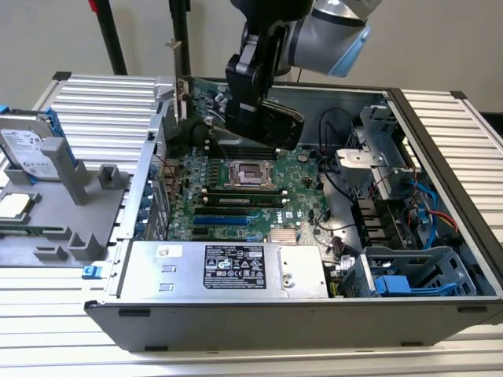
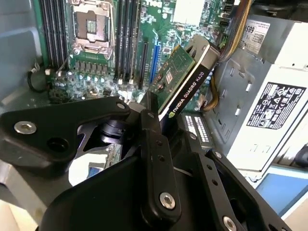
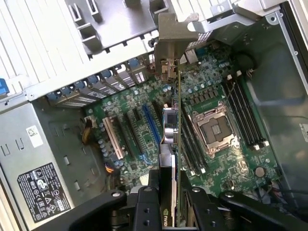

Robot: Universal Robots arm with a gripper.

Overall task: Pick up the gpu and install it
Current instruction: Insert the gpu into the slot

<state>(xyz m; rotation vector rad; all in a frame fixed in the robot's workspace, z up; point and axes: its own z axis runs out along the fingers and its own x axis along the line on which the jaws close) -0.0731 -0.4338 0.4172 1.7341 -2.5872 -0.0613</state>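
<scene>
Exterior view, from its left: a hard drive (image 1: 31, 149) stands in a grey fixture (image 1: 86, 184) on the ribbed worktop (image 1: 102, 98). Just beside it lies the open computer case (image 1: 440, 118). The arm (image 1: 334, 31) reaches in from above. Its jaws are closed on the gpu (image 1: 203, 96), one on each face, and hold it above the motherboard (image 1: 236, 208), with the silver bracket (image 1: 174, 72) towards the exterior view's left. A drive cage (image 1: 416, 275) sits at the case's right.
</scene>
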